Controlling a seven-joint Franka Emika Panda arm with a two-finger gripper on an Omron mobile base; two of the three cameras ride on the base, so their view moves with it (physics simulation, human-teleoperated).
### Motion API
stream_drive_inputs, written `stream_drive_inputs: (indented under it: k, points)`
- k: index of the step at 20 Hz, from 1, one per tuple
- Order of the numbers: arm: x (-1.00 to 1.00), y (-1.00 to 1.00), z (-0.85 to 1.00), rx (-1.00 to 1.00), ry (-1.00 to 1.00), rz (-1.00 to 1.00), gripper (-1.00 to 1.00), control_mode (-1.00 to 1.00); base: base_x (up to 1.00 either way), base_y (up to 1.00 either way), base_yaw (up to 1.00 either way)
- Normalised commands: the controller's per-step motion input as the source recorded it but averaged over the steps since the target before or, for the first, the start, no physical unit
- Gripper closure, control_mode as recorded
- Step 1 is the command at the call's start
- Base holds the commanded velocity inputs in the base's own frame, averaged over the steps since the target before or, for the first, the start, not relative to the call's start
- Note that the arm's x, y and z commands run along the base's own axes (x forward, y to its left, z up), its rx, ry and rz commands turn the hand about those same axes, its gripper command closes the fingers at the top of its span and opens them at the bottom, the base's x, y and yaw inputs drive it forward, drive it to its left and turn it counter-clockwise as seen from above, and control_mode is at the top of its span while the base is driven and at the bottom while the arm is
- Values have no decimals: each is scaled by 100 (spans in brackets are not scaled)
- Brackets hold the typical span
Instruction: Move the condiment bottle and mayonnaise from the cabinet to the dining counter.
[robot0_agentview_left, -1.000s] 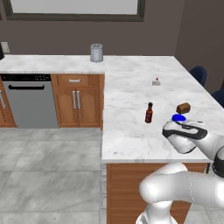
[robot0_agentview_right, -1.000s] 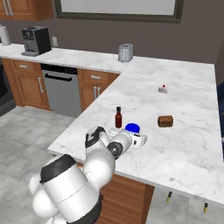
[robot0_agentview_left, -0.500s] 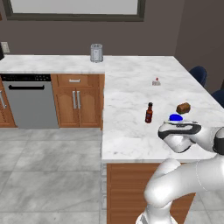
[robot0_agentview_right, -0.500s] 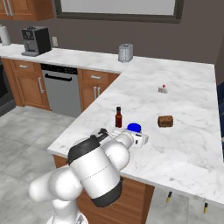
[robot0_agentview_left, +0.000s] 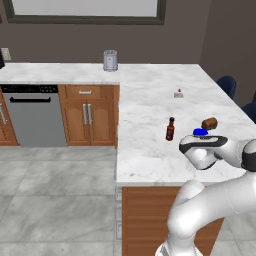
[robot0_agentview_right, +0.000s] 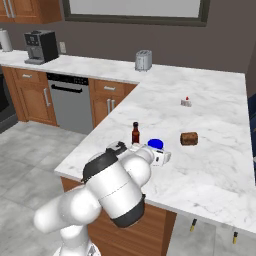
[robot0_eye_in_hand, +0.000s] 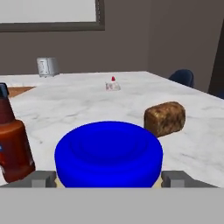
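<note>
Center-right we see the condiment bottle (robot0_agentview_left: 170, 129) upright on the dining counter (robot0_agentview_left: 150, 110); right of it the mayonnaise (robot0_agentview_left: 200, 132) lid, a brown loaf (robot0_agentview_left: 209, 123), metal toaster (robot0_agentview_left: 110, 60) upper-middle.

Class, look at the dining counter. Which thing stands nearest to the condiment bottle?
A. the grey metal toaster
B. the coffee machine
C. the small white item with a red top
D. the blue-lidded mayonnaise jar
D: the mayonnaise stands just beside the condiment bottle on the dining counter, nearer than the brown loaf.
</note>
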Motion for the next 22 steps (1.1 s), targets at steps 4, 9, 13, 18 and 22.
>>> stream_drive_inputs:
  k: [4,9,13,18,22]
  points:
    - [-13,-11,-14,0,0,0,-100,-100,0,0,0]
    - [-40,-5,0,0,0,0,-100,-100,0,0,0]
    - [-46,0,1,0,-1,0,-100,-100,0,0,0]
    - [-60,0,20,-1,-4,0,-100,-100,0,0,0]
    - [-91,11,88,-1,-18,5,-100,-100,0,0,0]
